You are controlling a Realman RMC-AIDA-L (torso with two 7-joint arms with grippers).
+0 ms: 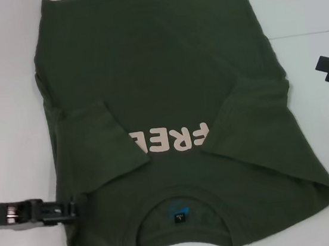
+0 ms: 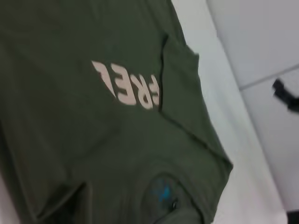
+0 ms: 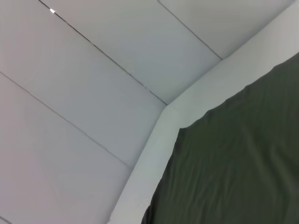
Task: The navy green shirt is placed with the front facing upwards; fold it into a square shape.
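Note:
The navy green shirt (image 1: 159, 81) lies flat on the white table (image 1: 8, 118), front up, with its collar and blue neck label (image 1: 178, 212) at the near edge. Both short sleeves are folded inward over the chest and partly cover the pale lettering (image 1: 169, 140). My left gripper (image 1: 82, 206) sits low at the shirt's left shoulder edge, level with the collar. My right gripper (image 1: 325, 69) hangs off the shirt to the right, open and empty. The left wrist view shows the shirt (image 2: 70, 130), its lettering (image 2: 128, 86) and the label (image 2: 162, 190). The right wrist view shows one shirt corner (image 3: 243, 163).
White table surface surrounds the shirt on the left, right and far sides. A thin seam line (image 1: 309, 33) crosses the table at the right. The right gripper (image 2: 285, 93) appears far off in the left wrist view. The table edge (image 3: 154, 154) runs beside the shirt corner.

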